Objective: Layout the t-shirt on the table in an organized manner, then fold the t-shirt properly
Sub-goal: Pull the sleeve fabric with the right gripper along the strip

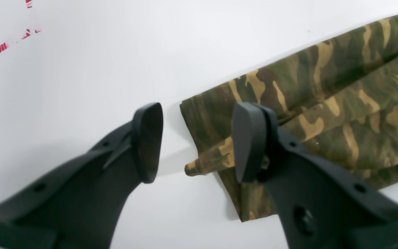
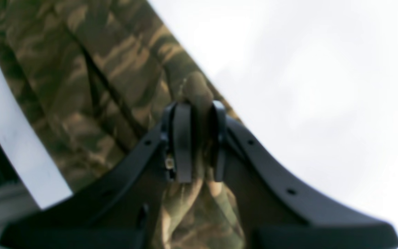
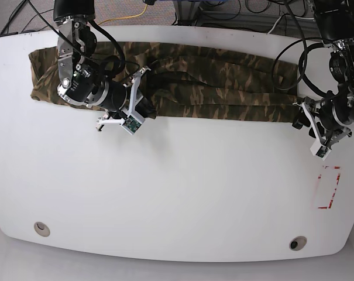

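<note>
The camouflage t-shirt (image 3: 212,93) lies bunched in a long strip across the far side of the white table (image 3: 177,193). My right gripper (image 3: 147,109) sits on the strip's near edge, left of centre. In the right wrist view, that right gripper (image 2: 199,138) is shut on a pinched fold of the t-shirt (image 2: 81,69). My left gripper (image 3: 302,123) hovers at the strip's right end. Seen from the left wrist, the left gripper (image 1: 199,141) stands open, with a pointed corner of the t-shirt (image 1: 323,86) lying under its jaws.
A red rectangular outline mark (image 3: 329,187) sits near the table's right edge and shows as the red mark (image 1: 2,46) in the left wrist view. Two small round holes (image 3: 42,228) (image 3: 298,242) lie near the front edge. Cables run behind the table.
</note>
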`<state>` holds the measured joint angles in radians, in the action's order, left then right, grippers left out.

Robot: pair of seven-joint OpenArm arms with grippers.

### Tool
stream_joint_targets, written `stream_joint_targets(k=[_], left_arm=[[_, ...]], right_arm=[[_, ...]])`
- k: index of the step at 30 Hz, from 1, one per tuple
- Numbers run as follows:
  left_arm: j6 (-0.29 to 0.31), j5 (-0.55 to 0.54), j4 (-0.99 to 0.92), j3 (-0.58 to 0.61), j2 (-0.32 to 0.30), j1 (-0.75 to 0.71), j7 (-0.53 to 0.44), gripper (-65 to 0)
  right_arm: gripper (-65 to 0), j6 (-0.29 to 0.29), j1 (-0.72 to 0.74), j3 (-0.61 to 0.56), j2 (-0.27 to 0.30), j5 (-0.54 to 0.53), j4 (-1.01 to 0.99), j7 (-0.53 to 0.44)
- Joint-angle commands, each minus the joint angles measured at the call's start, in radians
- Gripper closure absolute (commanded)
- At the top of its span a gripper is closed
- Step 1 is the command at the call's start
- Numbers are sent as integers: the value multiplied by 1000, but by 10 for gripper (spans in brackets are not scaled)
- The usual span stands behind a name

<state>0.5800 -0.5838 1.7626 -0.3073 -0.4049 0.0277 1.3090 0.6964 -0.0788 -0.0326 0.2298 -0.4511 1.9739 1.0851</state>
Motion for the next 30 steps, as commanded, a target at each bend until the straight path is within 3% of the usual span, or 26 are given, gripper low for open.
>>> stream_joint_targets(k=[1, 4, 7, 12, 14, 21, 24, 28, 30], left_arm=[[2, -8, 13, -6, -16, 15, -18, -301], [2, -8, 13, -6, -16, 15, -18, -301], [2, -8, 13, -6, -16, 15, -18, -301], [2, -8, 13, -6, -16, 15, -18, -301], [2, -8, 13, -6, -16, 15, -18, -301], [2, -11, 13, -6, -16, 15, -18, -301], [2, -15, 20, -5, -15, 15, -18, -301], [2, -35, 33, -5, -7, 15, -18, -300], [2, -57, 49, -5, 7, 15, -18, -300]], right_arm=[[-89, 2, 21, 0, -8, -21, 15, -16], [-105, 2, 21, -3, -11, -21, 12, -16], [-206, 2, 17, -5, -14, -22, -6, -16], [-550, 2, -20, -3, -31, -21, -9, -16], [-650, 2, -28, -5, -31, -21, -6, -16], [-650, 2, -48, 13, -20, -41, 69, -16], [-650, 2, -49, 59, 13, -114, 68, -18], [-522, 2, -59, 132, 35, -194, 64, -19], [-425, 2, -59, 165, 33, -196, 55, -19]])
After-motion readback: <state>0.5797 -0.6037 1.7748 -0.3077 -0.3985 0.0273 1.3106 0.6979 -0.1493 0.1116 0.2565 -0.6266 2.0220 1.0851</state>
